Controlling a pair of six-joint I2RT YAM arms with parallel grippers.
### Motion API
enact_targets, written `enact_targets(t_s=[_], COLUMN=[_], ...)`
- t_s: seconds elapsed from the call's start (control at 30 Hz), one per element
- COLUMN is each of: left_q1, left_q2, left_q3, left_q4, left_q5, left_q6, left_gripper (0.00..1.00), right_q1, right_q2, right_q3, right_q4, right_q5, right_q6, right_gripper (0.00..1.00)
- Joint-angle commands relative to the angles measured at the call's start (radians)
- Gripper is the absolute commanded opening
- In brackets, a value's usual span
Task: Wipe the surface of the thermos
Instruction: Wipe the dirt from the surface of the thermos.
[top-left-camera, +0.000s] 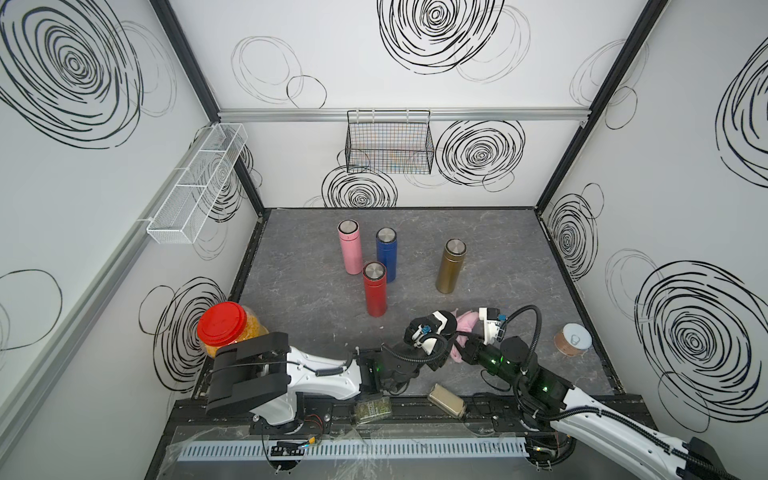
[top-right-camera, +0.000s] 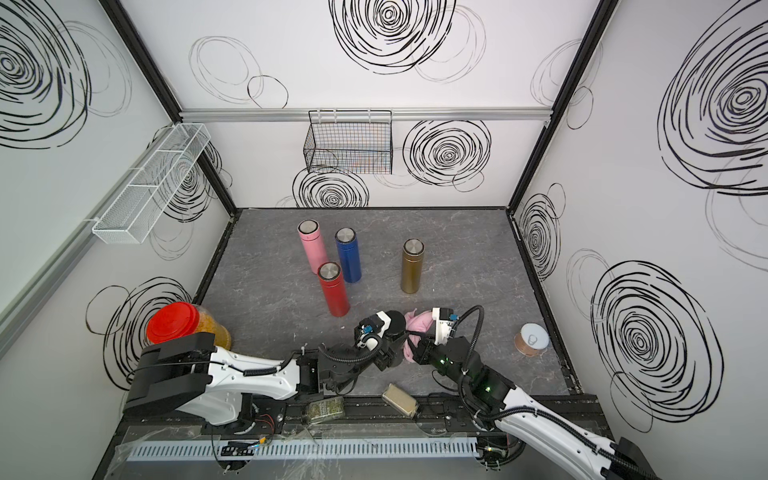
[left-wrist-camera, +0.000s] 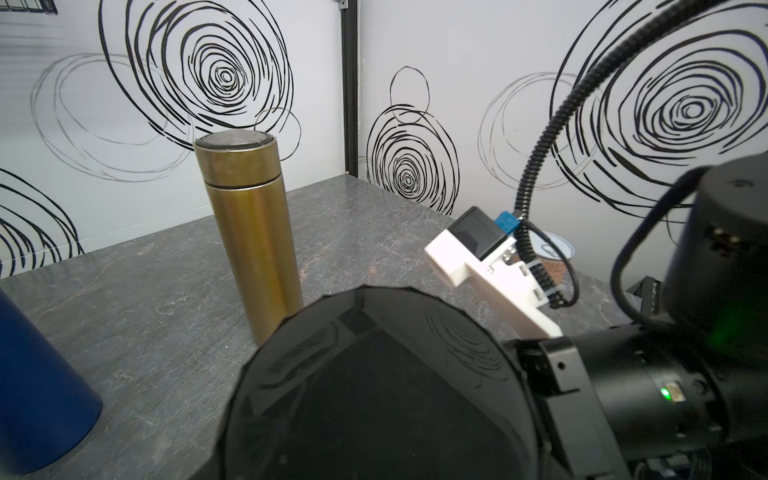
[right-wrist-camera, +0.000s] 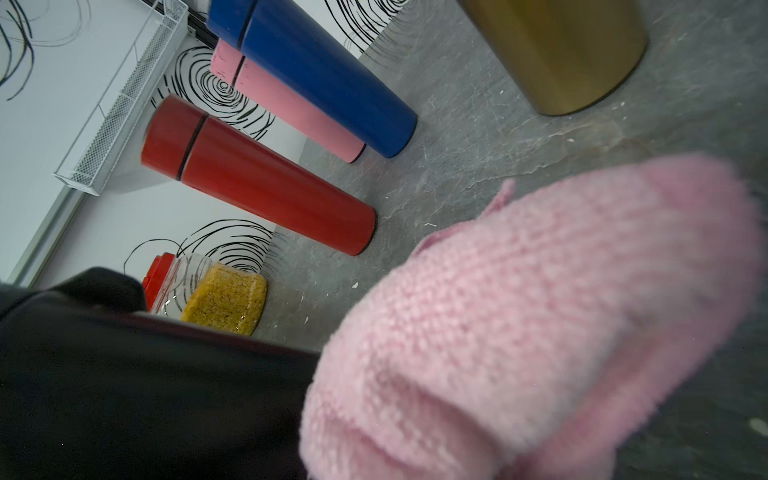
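Note:
A black thermos (top-left-camera: 446, 327) is held just above the grey table near its front, and my left gripper (top-left-camera: 436, 338) is shut on it. Its dark lid (left-wrist-camera: 374, 395) fills the left wrist view and hides the fingers. My right gripper (top-left-camera: 466, 340) is shut on a pink knitted cloth (top-left-camera: 464, 323), which presses against the thermos's right side. In the right wrist view the cloth (right-wrist-camera: 519, 332) lies against the black body (right-wrist-camera: 145, 395). The cloth (top-right-camera: 417, 323) and the thermos (top-right-camera: 395, 322) show the same way in both top views.
Standing behind are a pink thermos (top-left-camera: 350, 251), a blue one (top-left-camera: 387, 259), a red one (top-left-camera: 375, 293) and a gold one (top-left-camera: 449, 266). A red-lidded jar (top-left-camera: 222, 328) stands front left and a copper can (top-left-camera: 572, 338) right. Two small jars (top-left-camera: 446, 401) lie on the front rail.

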Motion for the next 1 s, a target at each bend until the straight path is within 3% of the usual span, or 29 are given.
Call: enact_targets(t_s=[0.0, 0.13, 0.37, 0.6, 0.77, 0.97], left_q1=[0.009, 0.006, -0.005, -0.01, -0.012, -0.014], left_q2=[0.027, 0.027, 0.028, 0.029, 0.024, 0.021], left_q3=[-0.007, -0.012, 0.005, 0.02, 0.017, 0.001], left_q4=[0.045, 0.051, 0.033, 0.023, 0.023, 0.022], left_q5=[-0.049, -0.04, -0.062, -0.062, -0.052, -0.072], left_q6=[0.04, 0.044, 0.054, 0.058, 0.058, 0.035], left_gripper=[0.0, 0.0, 0.0, 0.0, 0.0, 0.0], right_q1=[0.02, -0.007, -0.017, 0.017, 0.095, 0.174], right_q2=[-0.161, -0.243, 0.015, 0.268, 0.425, 0.502], right_q3=[0.017, 0.201, 0.417, 0.477, 0.467, 0.485], right_q4=[-0.195, -0.334, -0.218, -0.016, 0.089, 0.118], right_q5=[0.096, 0.181, 0.056, -0.093, -0.092, -0.093], right_q6=[-0.049, -0.141, -0.239, -0.261, -0.244, -0.244], right_gripper=[0.0, 0.0, 0.0, 0.0, 0.0, 0.0])
